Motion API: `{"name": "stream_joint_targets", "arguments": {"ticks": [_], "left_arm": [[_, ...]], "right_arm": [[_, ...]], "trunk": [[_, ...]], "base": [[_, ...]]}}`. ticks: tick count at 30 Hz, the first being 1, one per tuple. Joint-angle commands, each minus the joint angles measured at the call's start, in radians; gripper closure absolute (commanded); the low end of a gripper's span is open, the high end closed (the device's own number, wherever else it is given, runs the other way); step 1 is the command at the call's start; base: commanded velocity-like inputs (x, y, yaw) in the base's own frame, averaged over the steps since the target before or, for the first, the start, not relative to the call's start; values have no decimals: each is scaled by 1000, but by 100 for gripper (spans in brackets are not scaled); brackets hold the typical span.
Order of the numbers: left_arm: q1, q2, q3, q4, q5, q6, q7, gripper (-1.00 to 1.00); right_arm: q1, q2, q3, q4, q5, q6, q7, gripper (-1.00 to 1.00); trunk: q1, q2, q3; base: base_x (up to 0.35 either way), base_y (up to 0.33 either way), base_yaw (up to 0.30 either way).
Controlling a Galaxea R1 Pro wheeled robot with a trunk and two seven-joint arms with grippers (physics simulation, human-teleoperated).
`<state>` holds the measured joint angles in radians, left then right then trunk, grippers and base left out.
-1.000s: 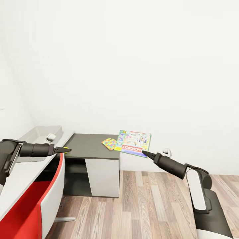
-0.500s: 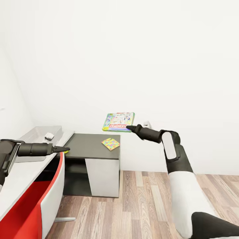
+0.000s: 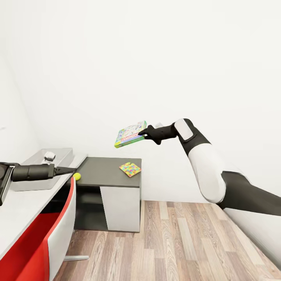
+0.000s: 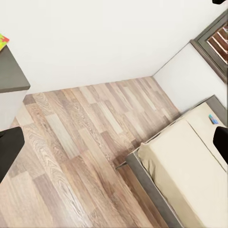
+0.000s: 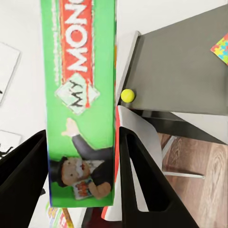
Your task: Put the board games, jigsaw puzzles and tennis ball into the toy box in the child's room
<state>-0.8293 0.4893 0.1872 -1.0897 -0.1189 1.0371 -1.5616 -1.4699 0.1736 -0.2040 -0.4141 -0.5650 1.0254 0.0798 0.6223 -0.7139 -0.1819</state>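
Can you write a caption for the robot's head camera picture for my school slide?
Right gripper lifts a green-edged board game above the dark cabinet.

board game (image 3: pixel 130 134) held in right gripper (image 3: pixel 143 135), aloft above the cabinet section (image 3: pixel 105 171), tilted | jigsaw puzzle (image 3: pixel 130 169) flat on cabinet top near its right edge | tennis ball (image 3: pixel 77 176) at cabinet's left edge, just ahead of left gripper (image 3: pixel 72 170) | toy box (image 3: pixel 58 154) on table (image 3: pixel 27 203) left of cabinet | chair (image 3: pixel 58 230) before table
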Motion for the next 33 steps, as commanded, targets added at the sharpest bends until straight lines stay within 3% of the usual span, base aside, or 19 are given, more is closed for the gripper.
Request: {"name": "stream_joint_targets", "arguments": {"ticks": [1,6,17,33], "left_arm": [[-1,-1,1,-1,-7,10,-9,-100],[-2,-1,1,-1,-1,10,-9,-100],[-4,-1,1,-1,2,10,-9,-100],[-4,-3,3,-1,2,10,-9,-100]], "right_arm": [[-3,1,-7,1,11,5,6,100],[-4,1,-6,3,12,4,8,100],[-4,1,-5,3,13,-9,6,100],[3,1,-3,3,12,-56,5,100]], "trunk": [[0,-1,-2],[0,-1,-2],[0,-1,-2],[0,-1,-3]], "base": [[0,0,0],[0,0,70],[55,-52,263],[193,-187,244]]}}
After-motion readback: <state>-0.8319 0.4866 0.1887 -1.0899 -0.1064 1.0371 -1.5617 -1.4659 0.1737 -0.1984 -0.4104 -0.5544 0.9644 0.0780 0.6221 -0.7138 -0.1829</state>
